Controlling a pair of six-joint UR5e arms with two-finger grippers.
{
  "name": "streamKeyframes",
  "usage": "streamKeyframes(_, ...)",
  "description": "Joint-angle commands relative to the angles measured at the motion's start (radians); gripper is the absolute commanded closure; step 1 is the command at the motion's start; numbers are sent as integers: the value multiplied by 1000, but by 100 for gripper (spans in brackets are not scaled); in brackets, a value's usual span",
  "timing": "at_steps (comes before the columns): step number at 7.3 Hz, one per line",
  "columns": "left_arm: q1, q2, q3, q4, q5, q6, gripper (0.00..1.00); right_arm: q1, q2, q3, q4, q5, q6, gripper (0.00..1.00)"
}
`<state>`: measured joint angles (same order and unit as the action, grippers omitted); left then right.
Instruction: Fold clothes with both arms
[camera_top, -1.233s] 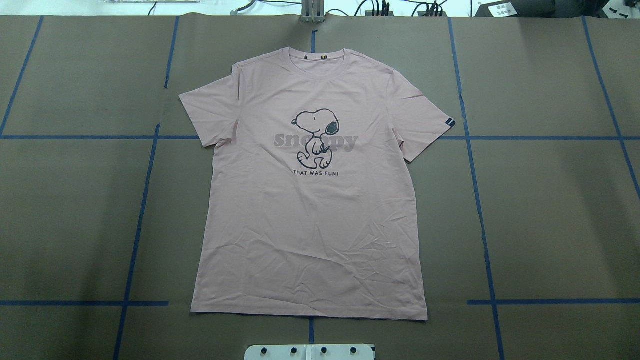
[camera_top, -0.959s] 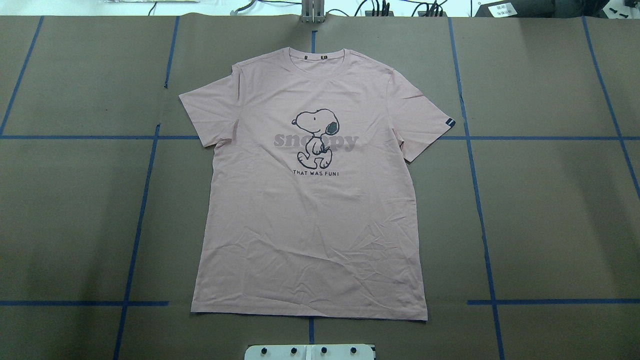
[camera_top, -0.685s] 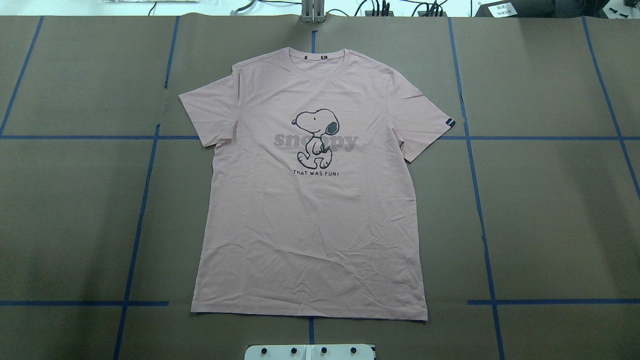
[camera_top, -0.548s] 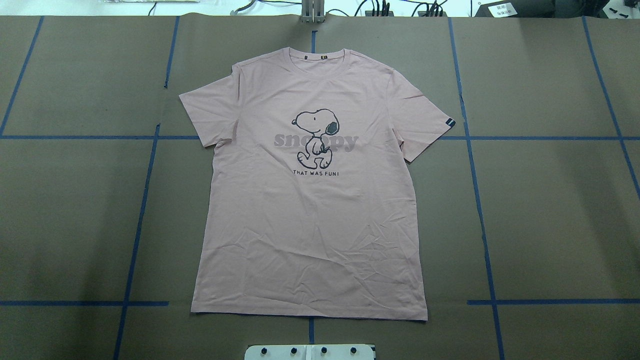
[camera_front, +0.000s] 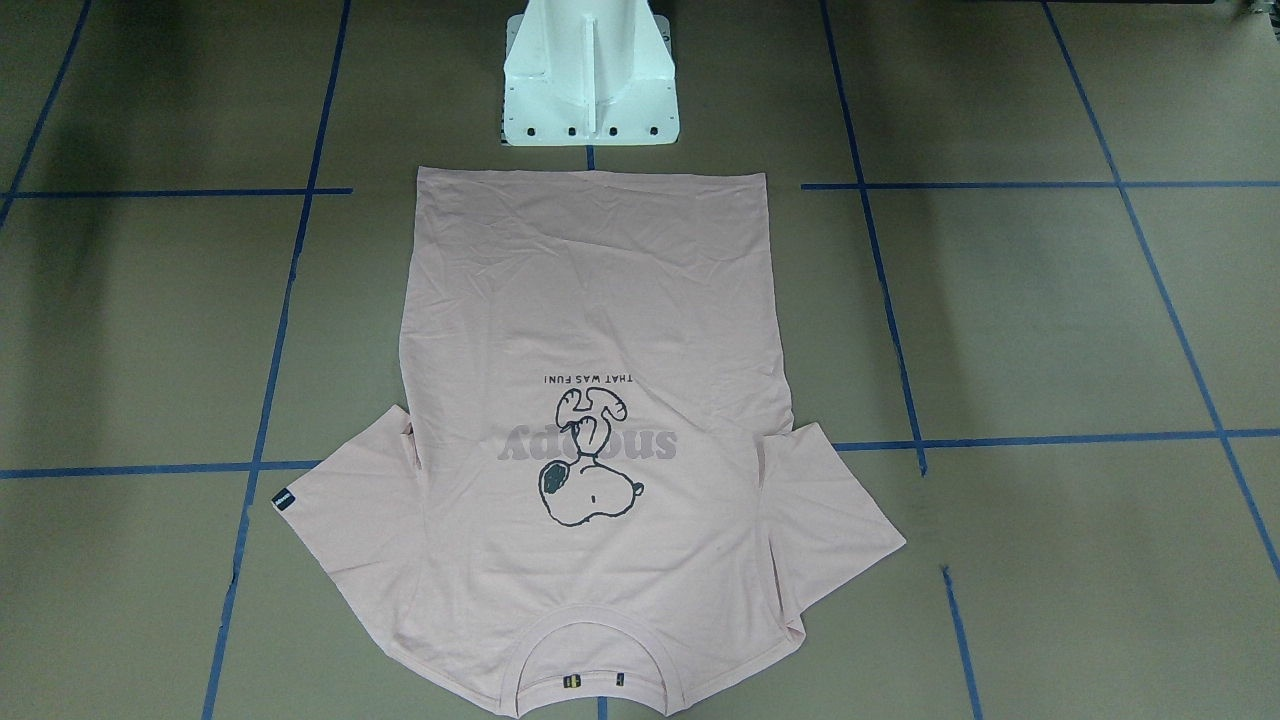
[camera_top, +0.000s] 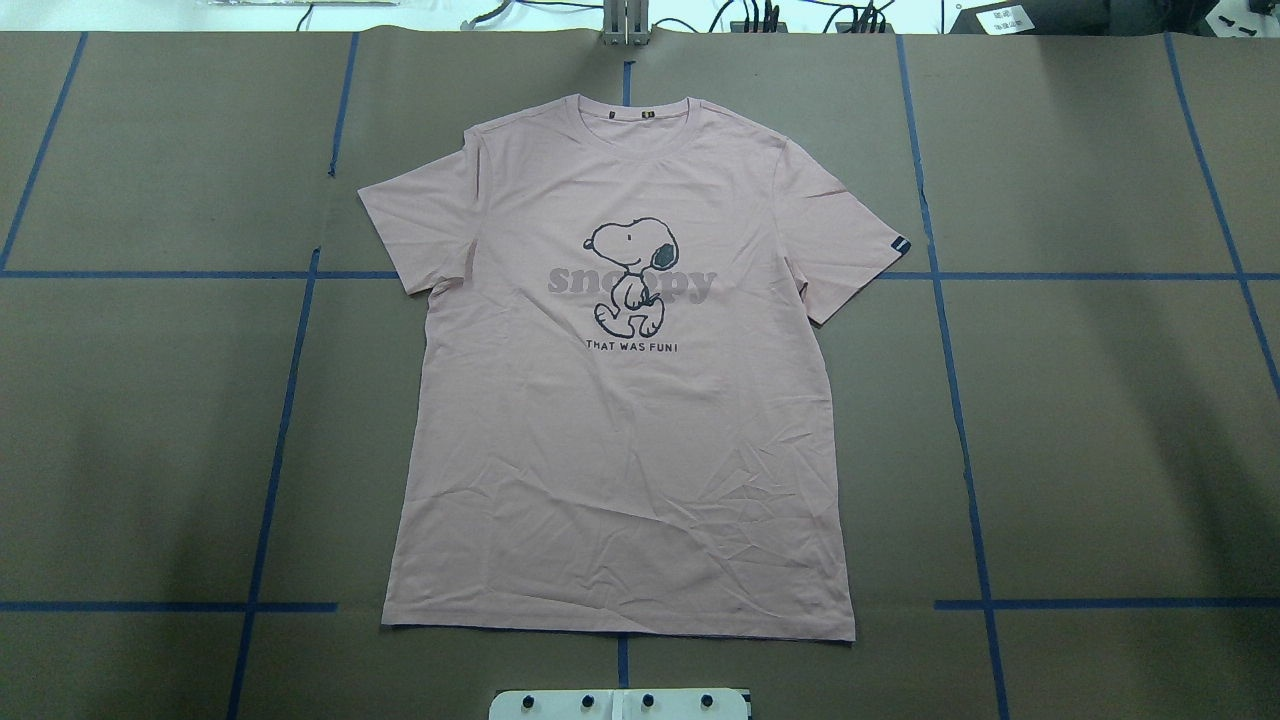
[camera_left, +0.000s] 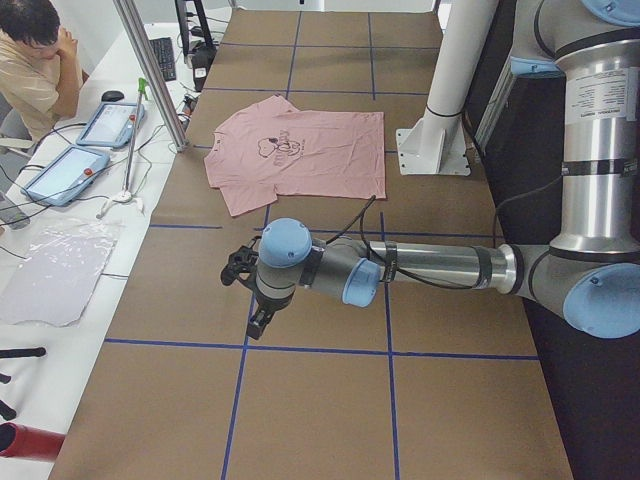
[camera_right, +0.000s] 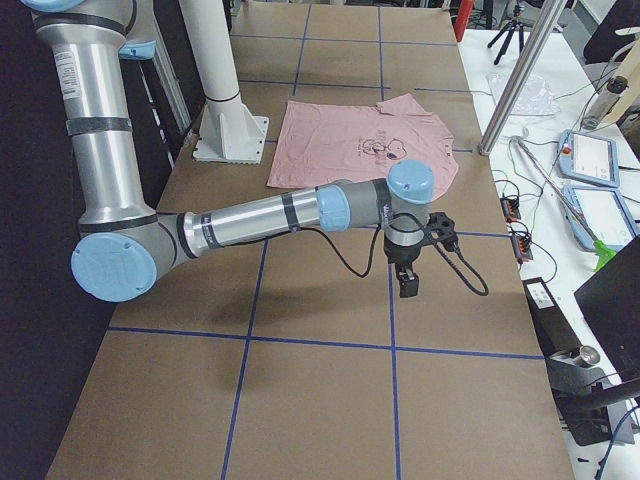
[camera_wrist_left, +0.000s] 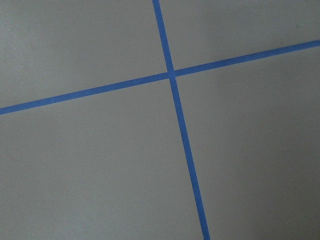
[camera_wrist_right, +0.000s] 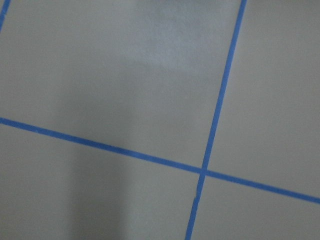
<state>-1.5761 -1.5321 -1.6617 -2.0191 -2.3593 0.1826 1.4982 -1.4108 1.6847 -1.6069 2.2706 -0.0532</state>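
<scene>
While both grippers are showing only in the side cameras, I am unable to tell whether either pair of fingers is released or clenched. The left gripper (camera_left: 259, 326) is pointing down over the table (camera_top: 1100, 450), and its wrist camera is showing me a cross of blue tape (camera_wrist_left: 172, 75) right under the fingers. The right gripper (camera_right: 408, 290) is hanging the same way, with another tape cross (camera_wrist_right: 202, 172) beneath it. Behind each set of fingers the left arm (camera_left: 440, 265) and the right arm (camera_right: 250, 218) are reaching out low and level over the table.

The shirt (camera_top: 620, 450) is lying well apart from both sets of fingers, between the two grippers, at the table's middle. It is lying flat and unfolded, print up, sleeves spread. Its hem is sitting just beside the white pedestal (camera_front: 590, 70), and its collar is pointing away from the robot. The black tag (camera_top: 900, 245) is on the sleeve towards the right gripper.

Beyond the left fingers, past the table's edge, a person (camera_left: 35, 60) is sitting at a bench.
</scene>
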Motion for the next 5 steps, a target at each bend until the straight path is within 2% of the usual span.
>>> streamKeyframes(1,1,-182,139,-223,-8,-33,0,-4,26,-88,216,0,18,0)
streamKeyframes(3,11,-273,180,-248,-9,-215,0,-34,61,-173,432,3,196,0)
streamKeyframes(4,28,-296,169,-268,-8,-269,0,-118,100,-172,456,-6,393,0)
streamKeyframes(5,104,-295,183,-346,-5,-281,0,-204,148,-162,496,-49,588,0)
